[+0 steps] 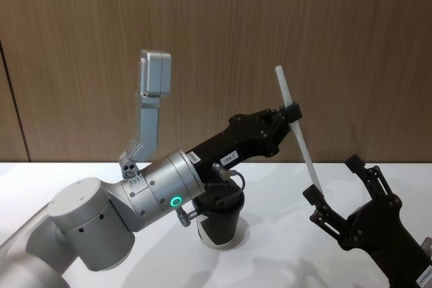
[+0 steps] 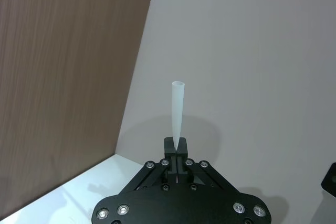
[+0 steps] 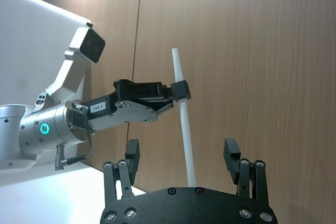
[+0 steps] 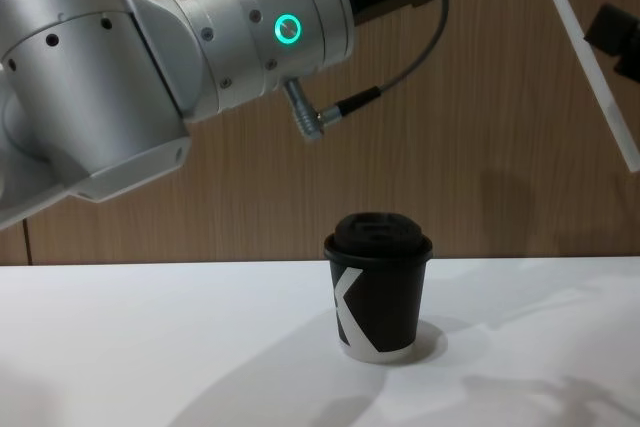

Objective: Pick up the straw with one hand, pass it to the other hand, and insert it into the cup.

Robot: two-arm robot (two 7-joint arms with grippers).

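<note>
One straw [image 1: 304, 146] clamped by left pincer [image 1: 291, 111], tail inside spread right pincer [image 1: 332, 179].

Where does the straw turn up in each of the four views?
Head: straw right of centre, tilted, clamped by the left gripper, lower end at the open right gripper.
Left wrist: mid-picture, rising out of the left gripper.
Right wrist: mid-picture, between the right gripper's open fingers.
Chest: top right corner, slanting.
Shared landmark: the wood-panelled wall behind.

Left hand [image 1: 291, 111] raised and clamped, right hand [image 1: 332, 179] lower, spread open
</note>
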